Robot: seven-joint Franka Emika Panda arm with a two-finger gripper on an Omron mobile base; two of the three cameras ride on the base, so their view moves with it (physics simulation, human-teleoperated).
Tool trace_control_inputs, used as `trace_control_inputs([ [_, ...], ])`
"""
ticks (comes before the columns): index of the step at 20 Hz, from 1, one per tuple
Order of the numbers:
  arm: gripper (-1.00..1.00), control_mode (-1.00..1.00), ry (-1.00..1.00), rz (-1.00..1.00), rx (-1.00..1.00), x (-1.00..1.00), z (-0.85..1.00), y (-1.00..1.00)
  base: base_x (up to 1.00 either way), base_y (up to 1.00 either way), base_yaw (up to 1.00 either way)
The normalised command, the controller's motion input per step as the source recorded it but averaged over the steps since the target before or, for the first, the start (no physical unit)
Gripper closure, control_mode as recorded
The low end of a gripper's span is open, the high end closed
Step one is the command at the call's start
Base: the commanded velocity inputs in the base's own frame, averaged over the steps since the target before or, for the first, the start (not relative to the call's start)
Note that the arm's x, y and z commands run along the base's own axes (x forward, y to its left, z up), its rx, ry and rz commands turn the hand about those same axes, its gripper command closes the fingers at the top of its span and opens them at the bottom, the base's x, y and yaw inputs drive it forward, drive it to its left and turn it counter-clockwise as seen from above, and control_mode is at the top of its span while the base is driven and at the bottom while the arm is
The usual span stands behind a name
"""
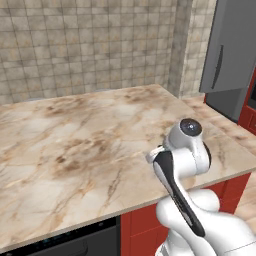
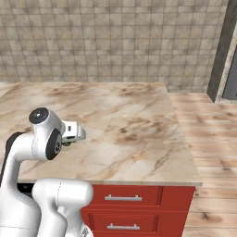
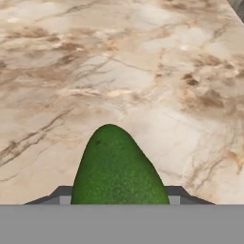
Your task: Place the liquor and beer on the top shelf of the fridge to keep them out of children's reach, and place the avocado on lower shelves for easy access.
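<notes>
Both base views look forward and down, from behind the arm, sharing the beige veined marble counter (image 1: 75, 135). The hand view looks closely down at it.

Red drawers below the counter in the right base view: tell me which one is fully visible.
Neither: the upper drawer, directly under the counter edge, has its left end hidden behind the arm; the lower drawer is cut off by the frame's bottom.

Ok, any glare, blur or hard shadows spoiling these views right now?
Hand view: the avocado is sharp and evenly lit, held over the marble counter, with no glare. Left base view: flat light, no cast shadows on the counter, slightly soft edges. Right base view: the same even rendering, veins on the marble crisp, the drawers readable.
</notes>
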Motion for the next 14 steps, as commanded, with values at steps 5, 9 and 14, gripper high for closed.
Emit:
trace_control_inputs([
  [5, 1.00, -1.00, -0.11, 0.00, 0.00, -0.40, 1.00, -0.07, 0.00, 0.00, 0.00],
  [9, 1.00, -1.00, -0.06, -0.01, 0.00, -0.60, 1.00, -0.05, 0.00, 0.00, 0.00],
  [14, 1.00, -1.00, -0.08, -0.01, 0.00, -0.80, 0.89, -0.08, 0.00, 0.00, 0.00],
])
